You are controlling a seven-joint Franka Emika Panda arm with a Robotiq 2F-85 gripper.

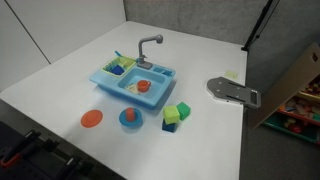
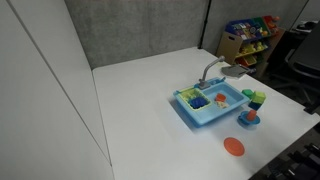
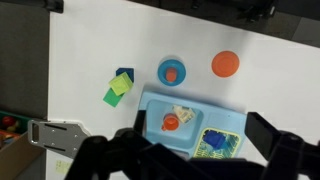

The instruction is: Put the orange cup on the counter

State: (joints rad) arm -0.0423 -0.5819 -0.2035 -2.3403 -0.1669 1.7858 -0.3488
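While my end effector (image 3: pixel 205 138) hangs high over the white bench (image 3: pixel 90 40) with its 2 fingers spread apart and nothing between them, the orange cup (image 3: pixel 171 122) sits beneath it in a basin of the blue toy sink (image 3: pixel 200 100). Beyond, a blue plate (image 3: pixel 161 70) and an orange disc (image 3: pixel 225 64) lie on the bench.

Toy sink (image 3: pixel 222 112): 1. Tap (image 1: pixel 150 45): 1. Blue plate (image 3: pixel 162 66): 1. Orange disc (image 3: pixel 225 64): 1. Orange cup (image 3: pixel 171 122): 1. Red piece (image 3: pixel 172 74): 1. Blocks (image 3: pixel 117 92): apparently 3. Metal bracket (image 1: pixel 232 91): 1.
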